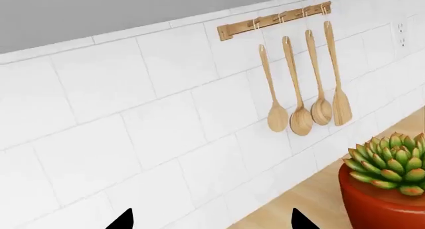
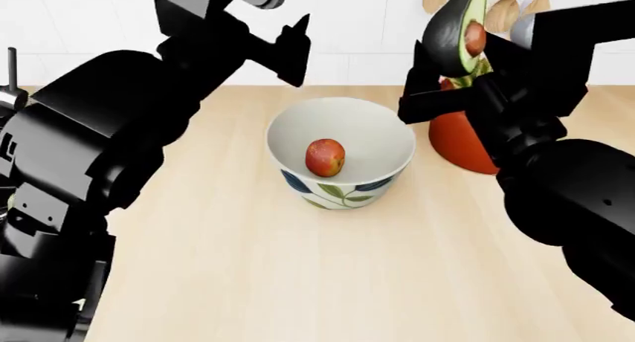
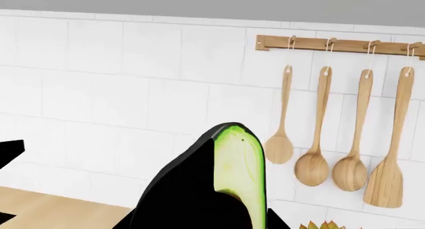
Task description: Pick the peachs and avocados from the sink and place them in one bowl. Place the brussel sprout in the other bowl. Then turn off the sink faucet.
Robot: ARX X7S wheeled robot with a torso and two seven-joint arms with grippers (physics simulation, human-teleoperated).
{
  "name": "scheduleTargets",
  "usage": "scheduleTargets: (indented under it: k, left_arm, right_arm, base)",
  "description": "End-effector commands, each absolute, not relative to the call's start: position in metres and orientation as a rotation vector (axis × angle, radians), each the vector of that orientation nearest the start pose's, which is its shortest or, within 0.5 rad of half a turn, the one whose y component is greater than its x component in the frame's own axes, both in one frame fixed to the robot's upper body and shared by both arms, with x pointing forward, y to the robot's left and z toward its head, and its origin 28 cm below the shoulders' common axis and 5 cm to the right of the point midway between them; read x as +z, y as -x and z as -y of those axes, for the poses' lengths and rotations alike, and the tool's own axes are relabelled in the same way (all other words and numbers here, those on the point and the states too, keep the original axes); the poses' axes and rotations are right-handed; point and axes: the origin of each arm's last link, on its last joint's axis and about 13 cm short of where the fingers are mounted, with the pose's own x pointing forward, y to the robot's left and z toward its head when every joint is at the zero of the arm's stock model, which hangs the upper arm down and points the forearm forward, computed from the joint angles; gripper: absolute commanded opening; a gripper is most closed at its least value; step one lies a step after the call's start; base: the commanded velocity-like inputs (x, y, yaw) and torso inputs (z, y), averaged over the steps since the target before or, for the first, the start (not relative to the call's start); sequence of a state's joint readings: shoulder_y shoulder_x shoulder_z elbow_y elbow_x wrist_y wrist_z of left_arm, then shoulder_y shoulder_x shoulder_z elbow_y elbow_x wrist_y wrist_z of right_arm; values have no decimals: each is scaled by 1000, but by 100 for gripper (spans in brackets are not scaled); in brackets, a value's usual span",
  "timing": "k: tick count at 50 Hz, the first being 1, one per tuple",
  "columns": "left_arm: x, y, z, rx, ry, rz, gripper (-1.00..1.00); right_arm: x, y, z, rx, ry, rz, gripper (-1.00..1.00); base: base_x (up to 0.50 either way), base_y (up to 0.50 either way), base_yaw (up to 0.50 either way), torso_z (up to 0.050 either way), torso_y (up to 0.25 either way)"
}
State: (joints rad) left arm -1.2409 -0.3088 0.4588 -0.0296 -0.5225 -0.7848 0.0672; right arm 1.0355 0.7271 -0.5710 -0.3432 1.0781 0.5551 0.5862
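Observation:
A white bowl [image 2: 387, 145] with blue flower and green leaves stands on the wooden counter, with one red-orange peach [image 2: 325, 157] in it. My right gripper [image 2: 465, 73] is shut on a halved avocado [image 2: 459, 30], dark-skinned with a brown pit, held high to the right of the bowl. In the right wrist view the avocado [image 3: 236, 159] fills the space between the jaws. My left gripper [image 2: 282, 37] hangs above and left of the bowl; in the left wrist view it [image 1: 211, 221] is open and empty. The sink, brussel sprout and other bowl are out of view.
An orange-red pot with a succulent [image 2: 462, 141] stands right of the bowl, behind my right arm; it also shows in the left wrist view [image 1: 381, 204]. Wooden spoons [image 3: 339, 139] hang from a rack on the white tiled wall behind the counter [image 2: 248, 268].

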Motion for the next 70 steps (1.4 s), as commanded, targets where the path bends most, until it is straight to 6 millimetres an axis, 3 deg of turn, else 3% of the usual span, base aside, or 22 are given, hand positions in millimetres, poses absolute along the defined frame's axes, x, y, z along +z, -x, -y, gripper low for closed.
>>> scheduleTargets:
  k: [1,17,27,51,70]
  left_arm:
    - [304,-345,-214,-241,-125,335,100]
    - [306,-343,-220,-168,-60,393,100]
    - [307,-343,-220,-173,-51,398,100]
    - [306,-346,-222,-169,-28,397,100]
    - [304,-346,-222,-173,-19,391,100]
  right_arm:
    - [289,-281,115,215,138,148,-100]
    - [313,-306,92,431,201,-205,-100]
    - [326,-313,84,447,247,-302,-100]
    - [337,-334,75,481,217,-540,-100]
    - [326,-340,67,497,273,-645,-100]
  base:
    - [0,0,0,0,0]
    - [0,0,0,0,1]
    - [0,0,0,0,0]
    - [0,0,0,0,0]
    - [0,0,0,0,0]
